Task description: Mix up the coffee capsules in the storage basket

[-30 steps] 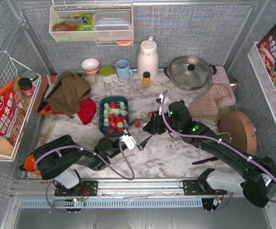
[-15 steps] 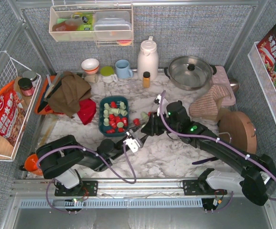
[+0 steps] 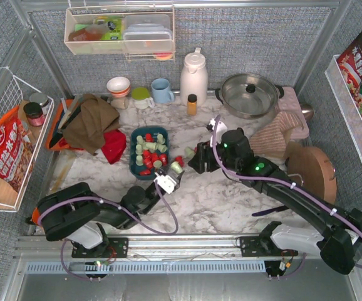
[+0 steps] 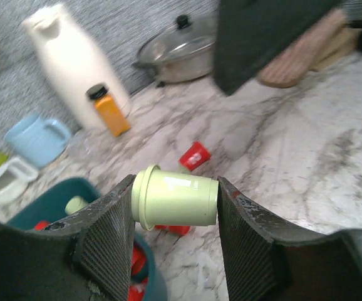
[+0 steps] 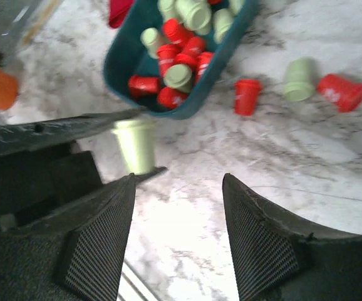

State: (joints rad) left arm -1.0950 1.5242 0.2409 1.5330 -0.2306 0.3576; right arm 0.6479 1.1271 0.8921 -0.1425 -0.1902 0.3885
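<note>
The dark teal storage basket (image 3: pixel 133 153) holds several red and mint green coffee capsules (image 3: pixel 149 150); it also shows in the right wrist view (image 5: pixel 121 59) and the left wrist view (image 4: pixel 24 204). My left gripper (image 3: pixel 173 172) is shut on a mint green capsule (image 4: pixel 176 204), held on its side well above the table by the basket's near right corner. A few loose capsules lie to the right of the basket: one red (image 5: pixel 248 96), one green (image 5: pixel 298 79), one red (image 5: pixel 341 91). My right gripper (image 5: pixel 178 182) is open and empty, hovering over the marble right of the basket (image 3: pixel 195 163).
A small black-capped orange bottle (image 3: pixel 192 104), a white jug (image 3: pixel 193 75), a blue mug (image 3: pixel 162 91) and a lidded pot (image 3: pixel 250 94) stand at the back. A brown cloth and a red cloth (image 3: pixel 93 128) lie left of the basket. Folded cloths (image 3: pixel 281 135) lie at the right.
My left gripper has moved forward toward the basket's near right corner, and a green capsule now shows between its fingers. My right gripper has moved only a little.
</note>
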